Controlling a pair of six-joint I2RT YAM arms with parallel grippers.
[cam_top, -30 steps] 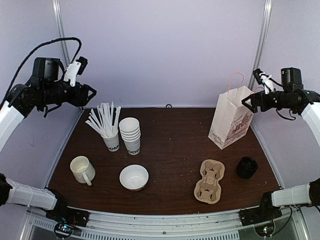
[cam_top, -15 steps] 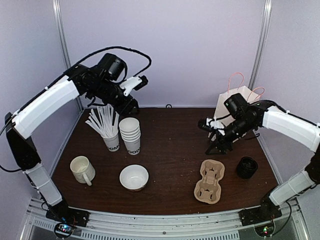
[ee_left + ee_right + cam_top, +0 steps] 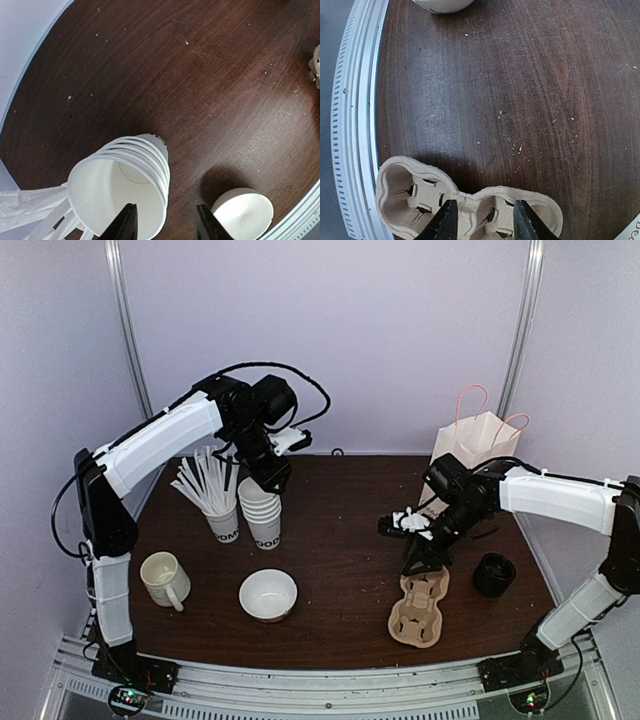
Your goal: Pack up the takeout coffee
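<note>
Rim of stacked lidless white paper cups (image 3: 115,185) sits inside the released left claw (image 3: 165,207); released right claw (image 3: 484,203) overhangs brown pulp carrier (image 3: 405,190).

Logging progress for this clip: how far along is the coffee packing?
Done: nothing; the cup carrier is empty and no lidded cup shows. In hand: left claw straddles the rim of the cup stack, right claw the carrier's edge, both open. Left: everything, with black lids and paper bag untouched.
</note>
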